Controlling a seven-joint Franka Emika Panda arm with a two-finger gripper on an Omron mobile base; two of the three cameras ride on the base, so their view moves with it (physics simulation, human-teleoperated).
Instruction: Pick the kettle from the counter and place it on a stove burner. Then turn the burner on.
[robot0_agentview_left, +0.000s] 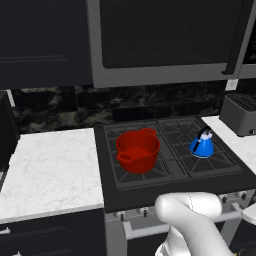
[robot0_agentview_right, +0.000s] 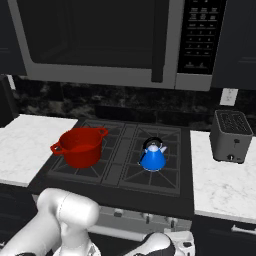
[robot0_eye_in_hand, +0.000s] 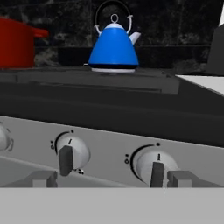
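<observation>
The small bright-blue kettle stands upright on the front right stove burner of the dark cooktop. White marble counter lies on both sides of the stove. My gripper is low, in front of the stove's grey control panel and below the kettle. Its fingertips stand wide apart, open, holding nothing. Two round knobs face the hand, the right one nearer the middle of the gap.
A red two-handled pot sits on the front left burner. A grey toaster stands on the right counter. A microwave hangs over the stove.
</observation>
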